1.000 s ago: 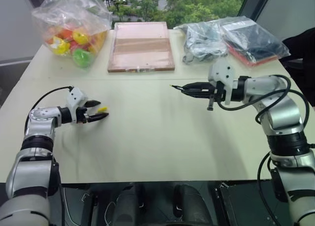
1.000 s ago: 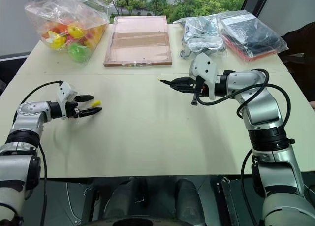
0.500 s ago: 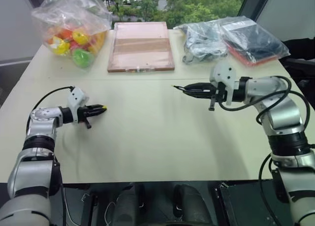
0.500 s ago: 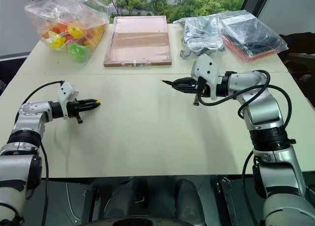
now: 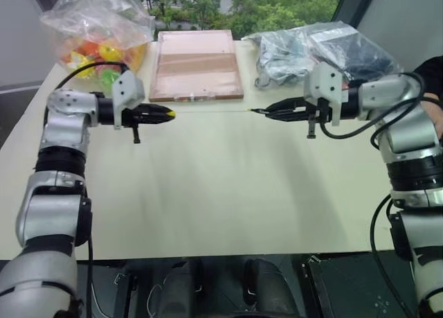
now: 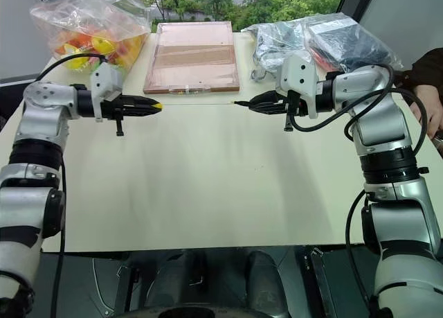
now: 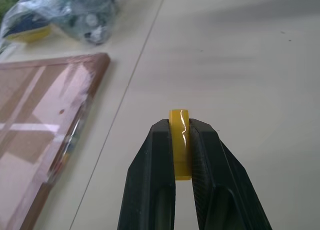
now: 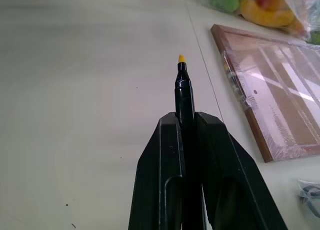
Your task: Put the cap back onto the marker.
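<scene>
No text, label, brand, number or sign can be read on anything in these views.

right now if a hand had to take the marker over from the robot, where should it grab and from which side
Probably the bare barrel ahead of the right hand, behind the yellow tip. The marker sticks out past the fingers, roughly level above the table, so pinch across it from above. The left hand is shut on the cap.
</scene>
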Robot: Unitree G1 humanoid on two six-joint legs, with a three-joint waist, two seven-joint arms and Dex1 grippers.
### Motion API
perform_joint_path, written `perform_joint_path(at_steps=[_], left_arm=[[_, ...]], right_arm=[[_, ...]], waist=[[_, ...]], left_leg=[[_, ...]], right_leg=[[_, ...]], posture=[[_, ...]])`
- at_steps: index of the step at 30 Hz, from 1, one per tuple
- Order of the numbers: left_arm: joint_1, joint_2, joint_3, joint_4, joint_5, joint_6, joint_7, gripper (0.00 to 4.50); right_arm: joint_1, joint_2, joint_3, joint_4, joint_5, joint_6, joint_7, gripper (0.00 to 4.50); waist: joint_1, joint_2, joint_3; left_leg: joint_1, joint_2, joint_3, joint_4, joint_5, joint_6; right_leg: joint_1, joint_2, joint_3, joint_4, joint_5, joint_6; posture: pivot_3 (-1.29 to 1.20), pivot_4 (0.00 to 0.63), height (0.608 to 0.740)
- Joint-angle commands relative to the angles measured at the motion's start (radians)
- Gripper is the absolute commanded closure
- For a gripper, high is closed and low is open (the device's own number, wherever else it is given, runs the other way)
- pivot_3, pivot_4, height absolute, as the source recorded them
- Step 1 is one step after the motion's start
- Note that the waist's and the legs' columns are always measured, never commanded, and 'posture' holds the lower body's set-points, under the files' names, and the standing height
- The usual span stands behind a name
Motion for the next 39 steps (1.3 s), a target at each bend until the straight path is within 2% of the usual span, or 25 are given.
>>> perform_joint_path(at_steps=[1, 5, 13, 39], left_arm=[[-0.058, -0.030, -0.006, -0.035, -0.015, -0.026, -0.013, 4.46], [-0.089, -0.083, -0.017, -0.023, -0.016, -0.033, -0.018, 4.46], [-0.103, -0.117, -0.021, -0.009, -0.008, -0.048, -0.016, 4.46], [-0.063, -0.170, -0.031, -0.087, -0.021, -0.001, 0.013, 4.46]], right_arm=[[-0.052, 0.035, 0.003, 0.018, -0.010, -0.043, -0.009, 4.50], [-0.059, 0.068, 0.017, 0.049, -0.026, -0.066, -0.020, 4.50], [-0.073, 0.111, 0.015, 0.110, -0.040, -0.096, -0.048, 4.50], [-0.087, 0.175, 0.018, 0.147, -0.047, -0.121, -0.064, 4.50]], waist=[[0.001, 0.000, 0.000], [0.003, 0.000, 0.000], [0.000, 0.000, 0.000], [0.001, 0.000, 0.000]], left_leg=[[0.000, 0.000, 0.000, 0.000, 0.000, 0.000], [0.000, 0.000, 0.000, 0.000, 0.000, 0.000], [0.000, 0.000, 0.000, 0.000, 0.000, 0.000], [0.000, 0.000, 0.000, 0.000, 0.000, 0.000]], right_leg=[[0.000, 0.000, 0.000, 0.000, 0.000, 0.000], [0.000, 0.000, 0.000, 0.000, 0.000, 0.000], [0.000, 0.000, 0.000, 0.000, 0.000, 0.000], [0.000, 0.000, 0.000, 0.000, 0.000, 0.000]], posture=[[0.00, 0.150, 0.740], [0.00, 0.150, 0.740], [0.00, 0.150, 0.740], [0.00, 0.150, 0.740]])
